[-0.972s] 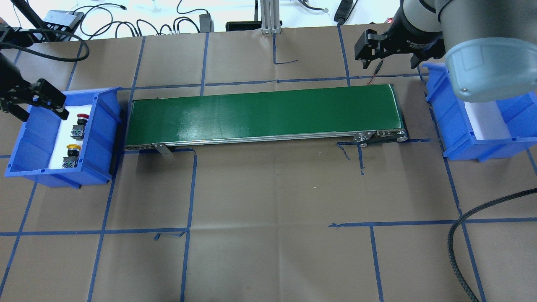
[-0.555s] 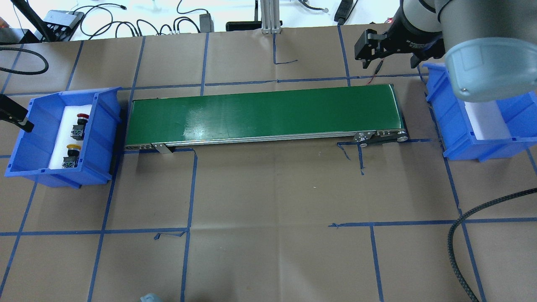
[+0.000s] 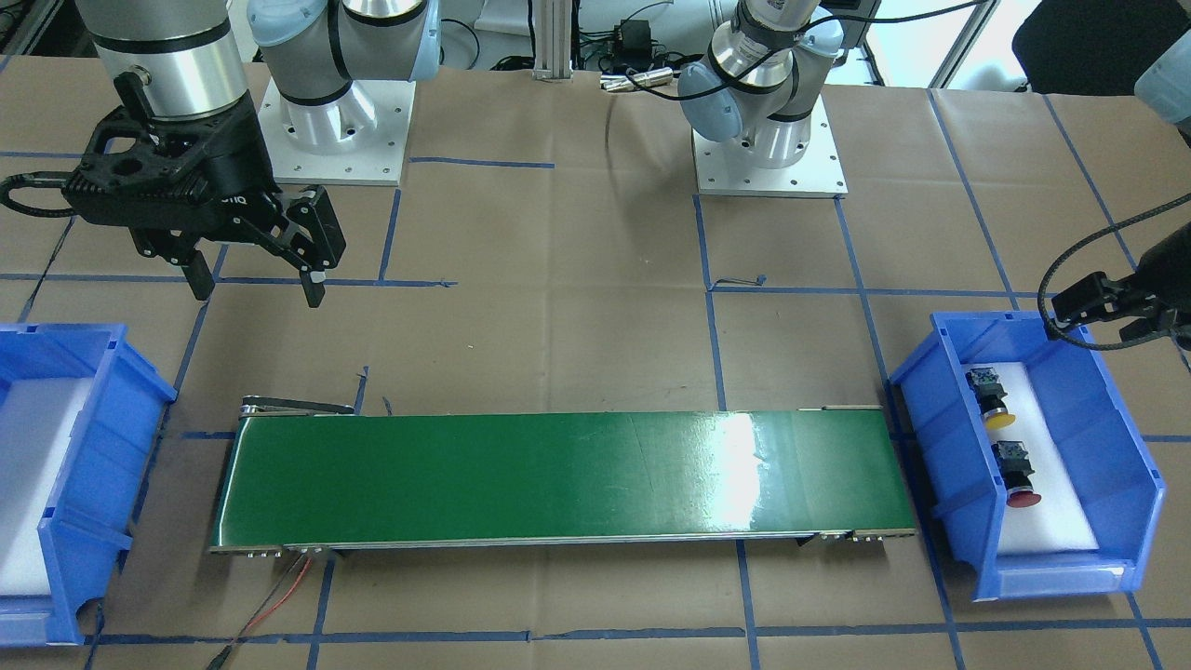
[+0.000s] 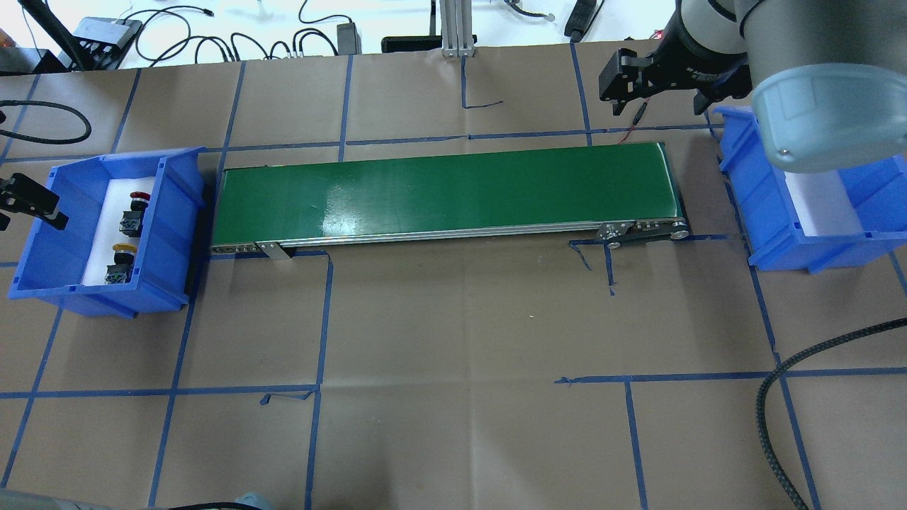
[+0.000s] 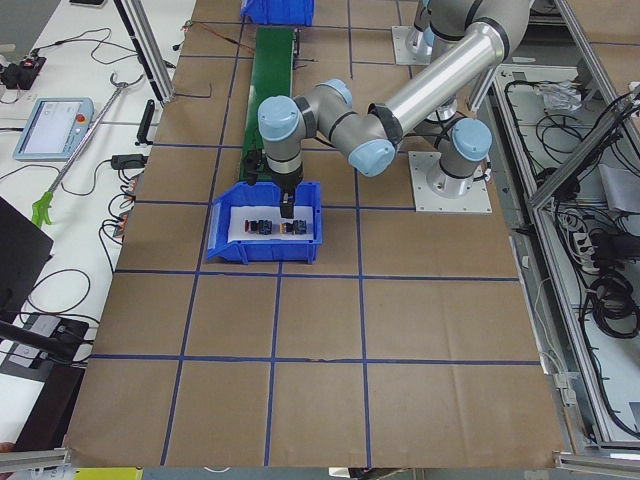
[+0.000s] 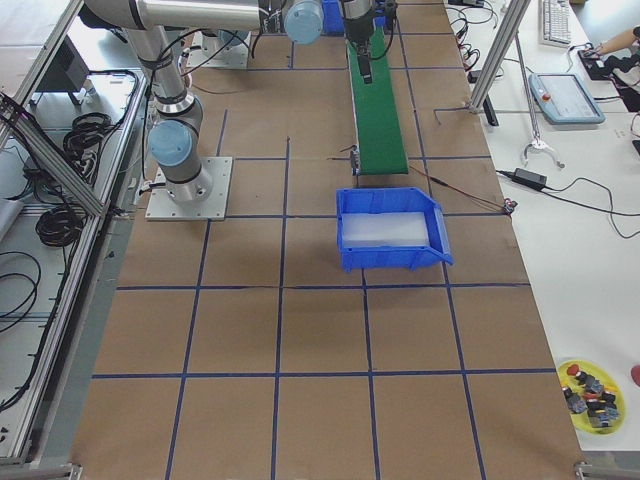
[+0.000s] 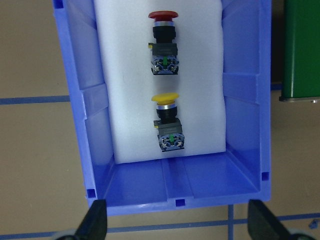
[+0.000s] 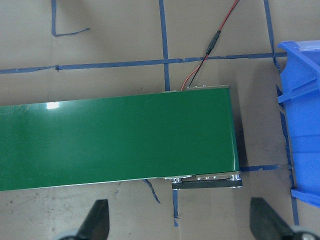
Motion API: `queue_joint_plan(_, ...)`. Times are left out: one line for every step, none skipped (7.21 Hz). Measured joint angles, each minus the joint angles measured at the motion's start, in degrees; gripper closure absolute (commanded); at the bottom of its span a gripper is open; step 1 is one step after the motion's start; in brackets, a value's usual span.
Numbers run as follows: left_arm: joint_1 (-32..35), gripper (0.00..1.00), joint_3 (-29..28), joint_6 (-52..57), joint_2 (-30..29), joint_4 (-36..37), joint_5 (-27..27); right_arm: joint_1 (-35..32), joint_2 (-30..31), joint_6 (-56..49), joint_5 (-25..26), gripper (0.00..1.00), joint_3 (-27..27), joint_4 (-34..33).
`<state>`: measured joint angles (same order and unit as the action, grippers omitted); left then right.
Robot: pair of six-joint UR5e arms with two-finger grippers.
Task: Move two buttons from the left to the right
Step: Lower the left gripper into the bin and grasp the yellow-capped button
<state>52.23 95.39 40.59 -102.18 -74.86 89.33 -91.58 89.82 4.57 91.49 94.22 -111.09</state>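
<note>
Two buttons lie on white foam in the left blue bin (image 4: 173,212). The red-capped button (image 7: 164,42) is the farther one and the yellow-capped button (image 7: 167,122) the nearer one. They also show in the overhead view, red (image 4: 134,209) and yellow (image 4: 120,263), and in the front view, yellow (image 3: 991,395) and red (image 3: 1016,473). My left gripper (image 4: 28,202) is open and empty, hovering by the bin's outer wall; its fingers (image 7: 97,220) frame the bin's end. My right gripper (image 3: 258,287) is open and empty, above the table near the conveyor's right end.
A green conveyor belt (image 4: 446,191) runs between the two bins. The right blue bin (image 4: 751,184) holds only white foam. A red-black wire (image 8: 200,70) lies by the conveyor's right end. A black cable (image 4: 772,397) loops at the front right.
My left gripper has drawn back from over the bin's back corner toward its outer left side, almost leaving the overhead view. The buttons and the right arm have not moved.
</note>
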Motion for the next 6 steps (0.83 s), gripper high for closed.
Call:
queue_joint_plan(0.0,0.0,1.9,-0.2,-0.7,3.1,-0.6,0.0,0.0,0.0,0.0,0.0,0.0,0.0)
queue_joint_plan(0.1,0.0,4.4,-0.6,-1.2,6.8,-1.0,0.0,0.0,0.0,0.0,0.0,0.0,0.0)
queue_joint_plan(0.1,0.0,7.1,-0.8,-1.4,10.6,-1.1,0.0,0.0,0.0,0.0,0.0,0.0,0.0)
queue_joint_plan(0.1,0.0,9.7,-0.9,-1.6,14.0,-1.1,0.0,0.0,0.0,0.0,0.0,0.0,0.0)
queue_joint_plan(0.1,0.0,12.0,-1.1,-1.7,16.7,-1.2,0.0,0.1,0.0,0.0,0.0,0.0,-0.1)
queue_joint_plan(0.1,0.0,13.7,-1.4,-2.2,18.8,-1.2,0.0,0.1,0.0,0.0,0.0,-0.1,-0.1)
